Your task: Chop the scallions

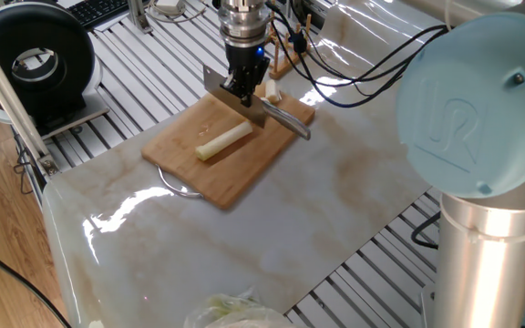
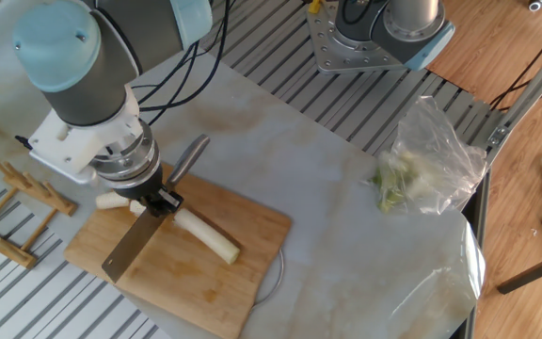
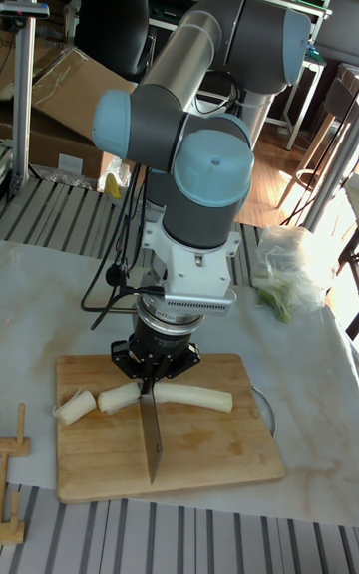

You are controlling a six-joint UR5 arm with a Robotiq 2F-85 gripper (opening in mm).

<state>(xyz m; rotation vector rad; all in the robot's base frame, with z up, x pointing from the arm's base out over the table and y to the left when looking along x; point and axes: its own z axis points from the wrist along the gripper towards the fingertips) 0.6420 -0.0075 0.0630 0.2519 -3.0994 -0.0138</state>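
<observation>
My gripper (image 3: 150,372) is clamped on the knife (image 3: 151,432), blade crossing the scallions' line on the board (image 3: 209,439). In the tall view I read left to right: a short chunk (image 3: 72,407), a second chunk (image 3: 119,396), the blade, then the long stalk (image 3: 194,395) stretching right, so I judge the next cut lies rightward
</observation>
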